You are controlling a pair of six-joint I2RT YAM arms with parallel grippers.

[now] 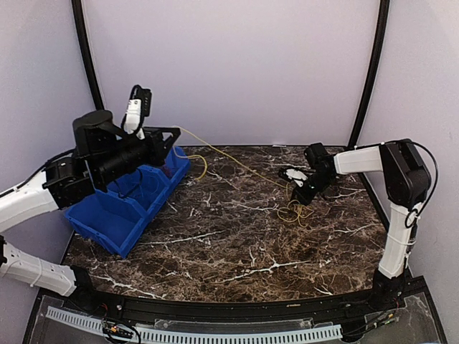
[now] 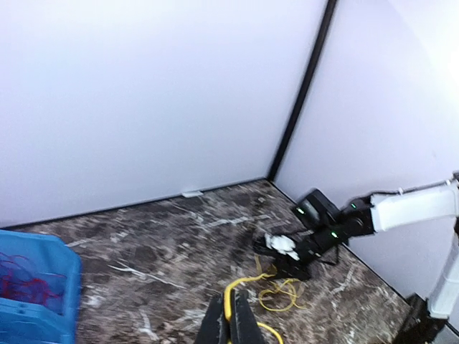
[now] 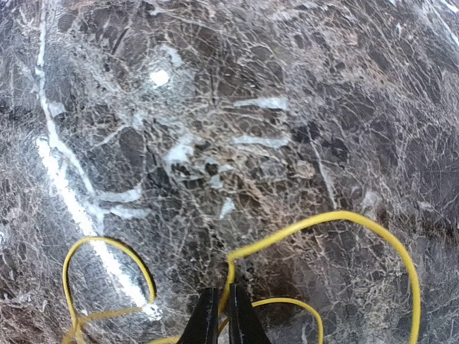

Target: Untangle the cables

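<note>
A thin yellow cable [image 1: 237, 161] runs taut across the marble table between my two grippers. My left gripper [image 1: 174, 135] is raised above the blue bin and shut on one part of it [image 2: 231, 297]. My right gripper [image 1: 300, 197] is low over the table at the right, shut on another part [image 3: 337, 215], with a loose yellow coil [image 1: 292, 212] beside it. The coil and right gripper [image 2: 287, 264] also show in the left wrist view. A red cable [image 2: 21, 283] lies bunched in the bin. A blue cable is in the bin too.
The blue bin [image 1: 118, 215] with dividers stands at the table's left edge, under the left arm. The walls of the enclosure close in the back and both sides. A slack yellow loop [image 1: 201, 165] hangs by the bin's far corner.
</note>
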